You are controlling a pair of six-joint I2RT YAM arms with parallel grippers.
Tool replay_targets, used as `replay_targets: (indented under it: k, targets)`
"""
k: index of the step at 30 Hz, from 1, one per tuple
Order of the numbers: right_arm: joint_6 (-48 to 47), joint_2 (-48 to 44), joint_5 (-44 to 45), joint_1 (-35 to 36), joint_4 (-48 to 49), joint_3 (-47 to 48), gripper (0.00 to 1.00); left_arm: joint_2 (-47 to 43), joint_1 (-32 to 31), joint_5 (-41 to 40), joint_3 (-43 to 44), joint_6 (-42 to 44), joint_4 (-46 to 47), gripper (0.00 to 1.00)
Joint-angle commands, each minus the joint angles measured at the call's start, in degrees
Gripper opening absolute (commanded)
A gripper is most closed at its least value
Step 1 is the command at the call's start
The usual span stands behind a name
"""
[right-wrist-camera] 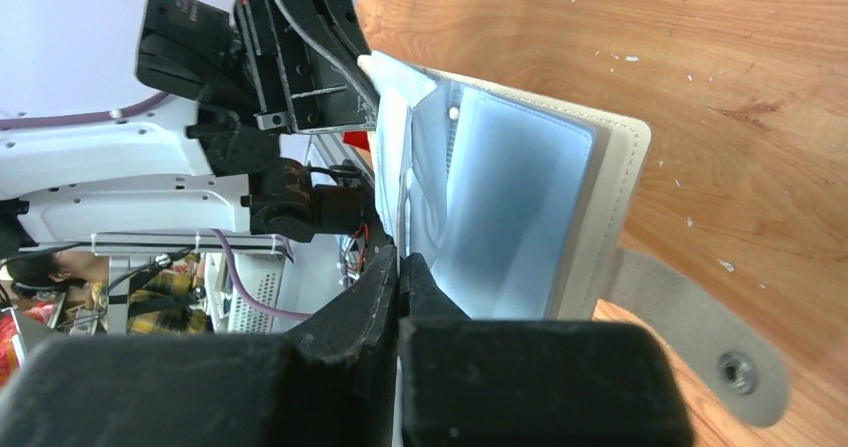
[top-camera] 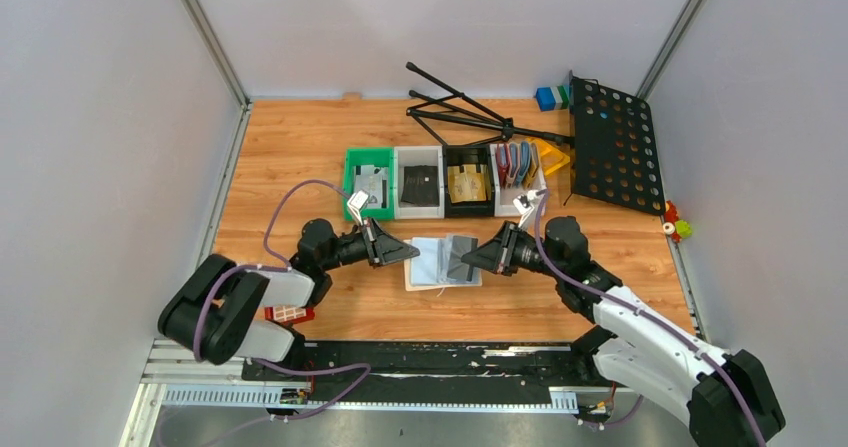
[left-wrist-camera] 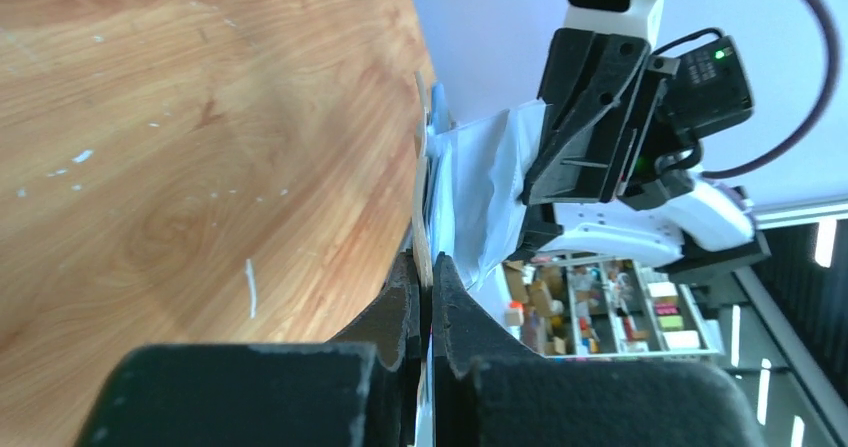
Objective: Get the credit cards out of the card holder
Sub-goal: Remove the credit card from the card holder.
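Pinching card holder (top-camera: 440, 263), left pincer (top-camera: 410, 252), right pincer (top-camera: 468, 259) opposite

Left pincer (left-wrist-camera: 428, 279) pinching card holder (left-wrist-camera: 478, 179) edge, wooden table (left-wrist-camera: 180, 147)

pale blue-grey card holder (top-camera: 428, 263), wood-grain table (top-camera: 300, 167), possibly dark-grey card (top-camera: 462, 256)

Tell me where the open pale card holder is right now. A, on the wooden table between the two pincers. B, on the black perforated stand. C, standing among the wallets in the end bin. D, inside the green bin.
A: the card holder lies open on the table, with the left pincer shut on its left edge and the right pincer shut on its right side.
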Motion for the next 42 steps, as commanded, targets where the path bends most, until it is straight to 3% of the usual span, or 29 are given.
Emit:
replay_targets:
  k: [1,8,16,20,25,29,31,34,39,42]
  targets:
    - [-2.0,5.0,-4.4,-0.6,3.1,4.4,0.0,-6.5,0.9,-2.9,2.3,11.5,-16.5,0.04]
    - [4.2,16.2,-10.9,1.5,20.1,3.7,0.01,-10.1,0.2,-1.1,2.5,6.7,-13.5,0.2]
    - [5.7,20.0,-8.8,4.5,24.7,4.7,0.03,-7.1,-1.7,-0.4,0.2,-3.3,2.3,0.29]
    - [6.7,21.2,-7.9,5.2,27.8,3.4,0.03,-6.3,-3.0,-1.2,-0.2,-3.3,3.2,0.41]
    - [8.5,23.2,-6.8,5.9,32.4,1.8,0.03,-5.8,-5.0,-2.4,-0.3,-2.9,3.1,0.42]
    - [8.1,23.8,-6.2,6.6,32.3,2.4,0.05,-5.6,-6.4,-3.2,0.2,-3.0,3.0,0.38]
    - [7.8,23.7,-6.3,6.8,31.7,2.6,0.07,-5.7,-6.7,-3.3,0.4,-3.0,2.9,0.27]
    - [7.1,22.6,-5.7,6.8,30.1,2.4,0.13,-6.1,-6.6,-3.3,0.6,-2.9,2.1,0.02]
    - [5.5,19.0,-5.2,6.8,26.2,2.5,0.27,-6.7,-6.7,-3.5,0.6,-4.0,2.5,0.0]
    - [5.0,17.2,-4.9,6.7,24.4,2.4,0.27,-7.2,-6.7,-3.5,0.9,-5.0,3.3,0.0]
